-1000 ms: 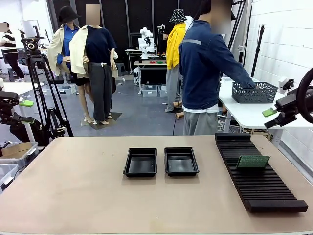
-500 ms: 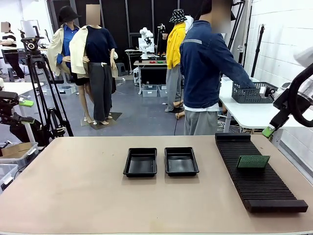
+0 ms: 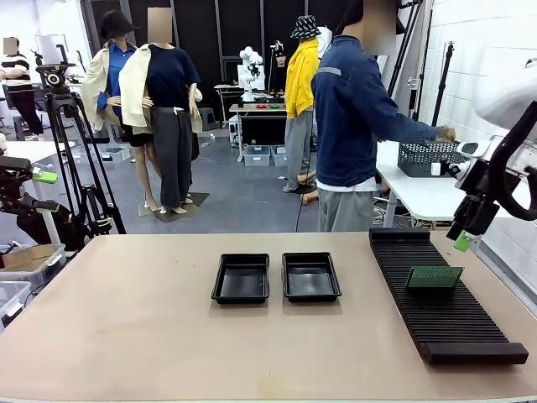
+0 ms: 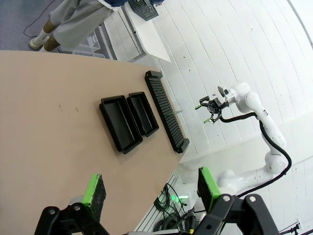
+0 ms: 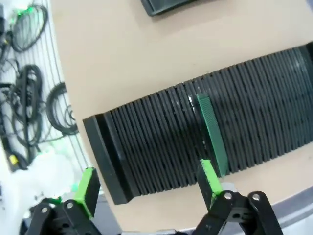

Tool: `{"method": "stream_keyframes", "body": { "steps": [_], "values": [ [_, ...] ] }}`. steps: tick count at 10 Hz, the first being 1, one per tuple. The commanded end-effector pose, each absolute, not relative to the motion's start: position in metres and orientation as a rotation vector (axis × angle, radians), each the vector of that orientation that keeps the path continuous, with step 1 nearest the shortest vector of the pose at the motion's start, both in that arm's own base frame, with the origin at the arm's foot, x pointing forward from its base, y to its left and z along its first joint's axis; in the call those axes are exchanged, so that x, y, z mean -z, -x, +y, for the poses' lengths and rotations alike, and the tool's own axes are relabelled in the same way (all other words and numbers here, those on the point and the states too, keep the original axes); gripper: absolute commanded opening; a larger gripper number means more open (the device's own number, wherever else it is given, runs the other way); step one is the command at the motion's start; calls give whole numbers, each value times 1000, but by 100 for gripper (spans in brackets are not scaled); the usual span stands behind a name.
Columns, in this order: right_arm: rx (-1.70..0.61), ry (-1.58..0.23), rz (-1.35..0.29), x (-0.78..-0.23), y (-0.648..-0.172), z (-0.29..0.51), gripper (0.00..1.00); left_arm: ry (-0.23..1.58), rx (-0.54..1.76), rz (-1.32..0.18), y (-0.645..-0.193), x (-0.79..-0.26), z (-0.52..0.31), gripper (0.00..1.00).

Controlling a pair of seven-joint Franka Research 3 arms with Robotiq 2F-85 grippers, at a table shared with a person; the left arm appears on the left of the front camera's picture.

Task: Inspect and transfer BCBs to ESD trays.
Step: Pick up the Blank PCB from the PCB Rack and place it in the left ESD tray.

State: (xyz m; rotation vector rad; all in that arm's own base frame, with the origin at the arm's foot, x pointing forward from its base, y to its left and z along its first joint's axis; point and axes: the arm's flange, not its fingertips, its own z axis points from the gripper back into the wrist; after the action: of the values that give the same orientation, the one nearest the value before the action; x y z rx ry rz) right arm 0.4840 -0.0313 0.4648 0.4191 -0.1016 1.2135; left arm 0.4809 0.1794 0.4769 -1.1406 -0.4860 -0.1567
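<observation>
Green BCB (image 3: 435, 276) on edge in black rack (image 3: 436, 323)

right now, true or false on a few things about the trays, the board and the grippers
1. Both trays are empty. True.
2. The board lies in a tray. False: it stands on edge in the rack.
3. The right gripper holds the board. False: it is open, above the rack, clear of the board.
4. The left gripper is open. True.
</observation>
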Motion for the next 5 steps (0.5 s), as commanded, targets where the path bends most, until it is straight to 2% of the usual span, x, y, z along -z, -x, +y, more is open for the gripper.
{"method": "stream_keyframes", "body": {
  "steps": [1,5],
  "values": [
    [-1342,-333,-102,-453,-475,-23,100,1140,145,-484,-481,-479,180,100],
    [-1517,-108,-79,-440,-470,-5,100,1140,145,-484,-481,-479,180,100]
  ]
}}
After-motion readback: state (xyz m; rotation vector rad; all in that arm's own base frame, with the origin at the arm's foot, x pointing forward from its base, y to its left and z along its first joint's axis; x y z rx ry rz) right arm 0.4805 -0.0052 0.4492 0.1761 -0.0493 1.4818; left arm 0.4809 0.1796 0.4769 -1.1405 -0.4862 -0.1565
